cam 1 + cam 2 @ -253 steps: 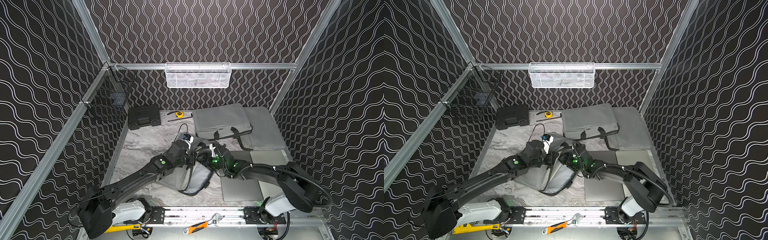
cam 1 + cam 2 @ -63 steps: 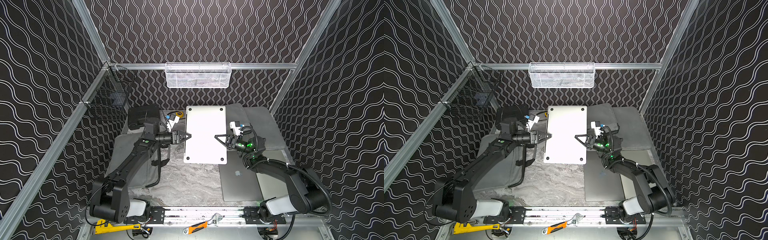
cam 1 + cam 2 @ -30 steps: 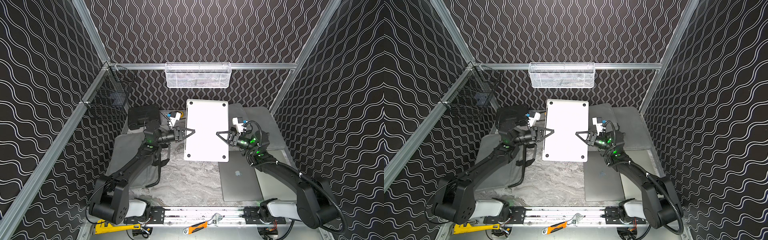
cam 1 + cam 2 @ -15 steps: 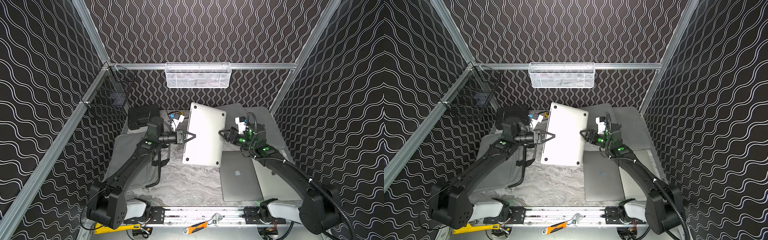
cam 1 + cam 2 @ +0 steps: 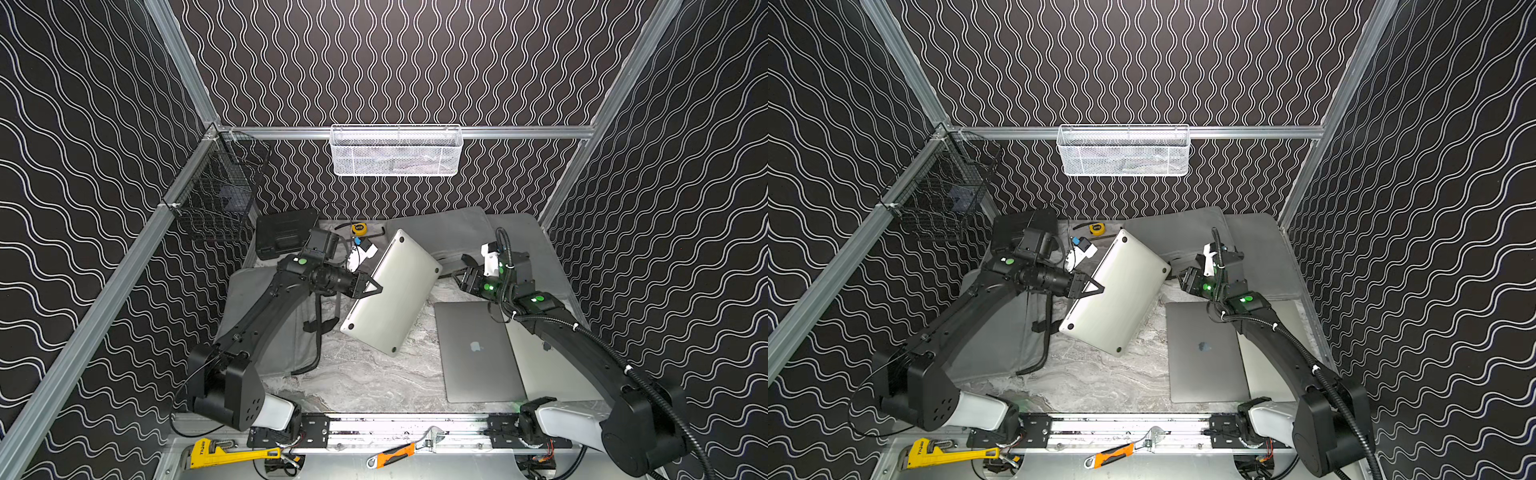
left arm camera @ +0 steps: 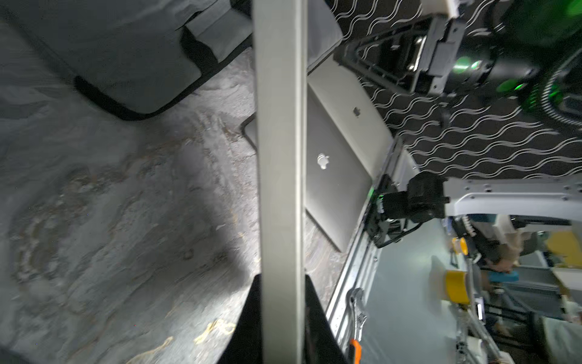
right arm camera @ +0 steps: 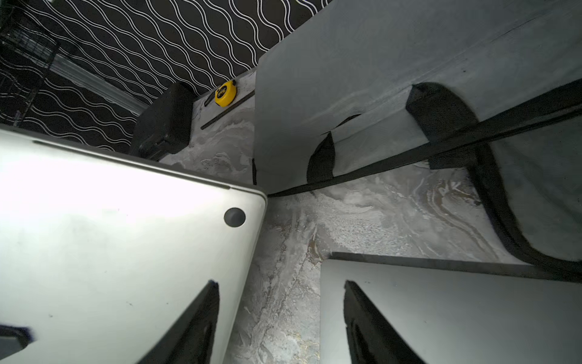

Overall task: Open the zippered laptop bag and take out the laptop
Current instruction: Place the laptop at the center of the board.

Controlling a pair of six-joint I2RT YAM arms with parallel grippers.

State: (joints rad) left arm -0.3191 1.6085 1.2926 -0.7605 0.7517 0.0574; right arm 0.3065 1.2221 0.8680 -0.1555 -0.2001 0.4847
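Though tilted, laptop (image 5: 390,297) underside-up, diagonal.

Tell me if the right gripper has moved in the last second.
Yes. The right gripper has opened and drawn back rightward off the tilted laptop, judged against the flat laptop below it.

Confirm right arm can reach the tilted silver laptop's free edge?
Likely yes: right gripper hangs open beside the edge of the silver laptop, nothing between; left gripper clamps the opposite edge.
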